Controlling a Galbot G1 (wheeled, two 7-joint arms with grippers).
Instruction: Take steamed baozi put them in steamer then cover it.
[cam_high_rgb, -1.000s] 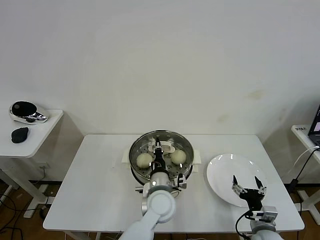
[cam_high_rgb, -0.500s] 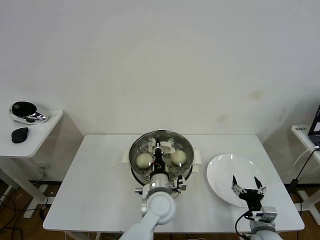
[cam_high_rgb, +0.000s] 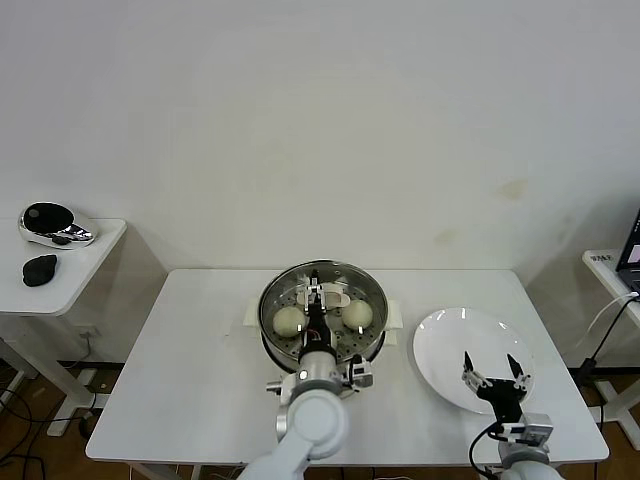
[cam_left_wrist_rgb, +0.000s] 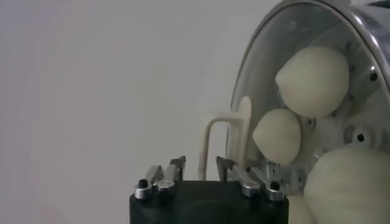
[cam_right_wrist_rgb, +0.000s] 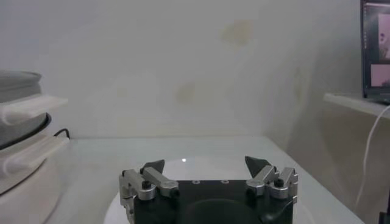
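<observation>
My left gripper (cam_high_rgb: 316, 296) hangs over the middle of the round shiny steel steamer (cam_high_rgb: 322, 312) on its cream-white base, which stands at the centre of the white table (cam_high_rgb: 190, 370). From the head view my own arm and wrist cover the near rim of the pot, so I cannot make out that part of the tray. The round clear glass cover (cam_left_wrist_rgb: 304, 91) with its flat cream handle (cam_left_wrist_rgb: 239, 137) sits on the pot; in the left wrist view its far edge is cut off. My left fingers (cam_left_wrist_rgb: 159, 178) stand apart on either side of the handle without clamping it. Through the glass I see the smooth cream-white steamed baozi (cam_left_wrist_rgb: 313, 81) lying on the tray; the head view shows two clearly, one each side of my arm, the rest being hidden or cropped.

My right gripper (cam_high_rgb: 493, 378) waits above the near part of the flat white plate (cam_high_rgb: 445, 345), fingers spread wide and holding nothing. On the small side table (cam_high_rgb: 70, 275) to my left sit two dark objects I cannot identify.
</observation>
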